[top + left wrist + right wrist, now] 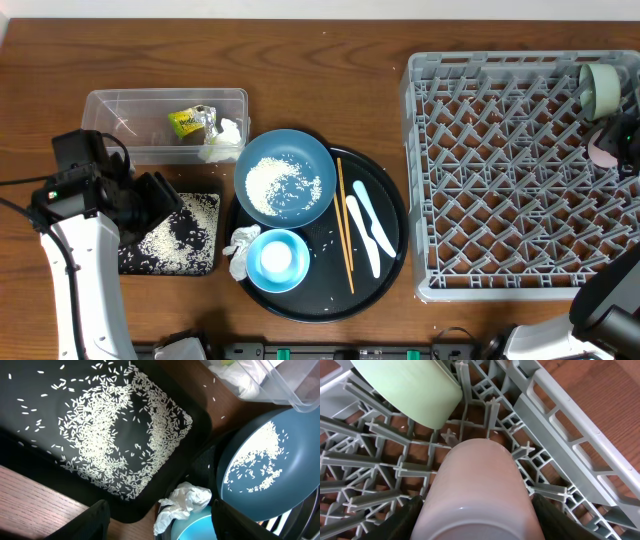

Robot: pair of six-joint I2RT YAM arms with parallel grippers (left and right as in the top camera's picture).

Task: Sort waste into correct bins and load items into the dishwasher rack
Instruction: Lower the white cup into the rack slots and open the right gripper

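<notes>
Where the right gripper (480, 519) shows in its wrist view, its two dark fingers (406, 519) press against either side of a smooth pinkish cup (475, 480), clamped on it. The cup lies among the upright pegs of the large square grey plastic grid crate (570, 425), close to the crate's wall. Just beyond it a pale-green bowl (405, 387) leans on the pegs. Seen from overhead, both sit in the crate's far right corner.

The left gripper (165, 521) hangs with its fingers (92, 520) apart and nothing between them. It is over one edge of a shallow black rectangular tray (20, 445) that holds a wide scatter of loose white rice grains (115, 435). Just beside that tray, a small crumpled white tissue (182, 502) rests against the rim of a small light-blue bowl (277, 280), which has something round and white in it. Behind the bowl stands a large blue dish (300, 150) with more rice spread over its floor. Bowl, dish, a pair of thin wooden chopsticks (345, 225) and two white flat utensils (368, 225) all lie on a large round black tray (390, 270), with a few stray grains among them. Farther back on the left, a clear plastic rectangular tub (110, 105) contains a crinkled yellow-green snack wrapper (190, 122) and another white tissue (225, 138). Everything rests on a brown wooden table (320, 60).
</notes>
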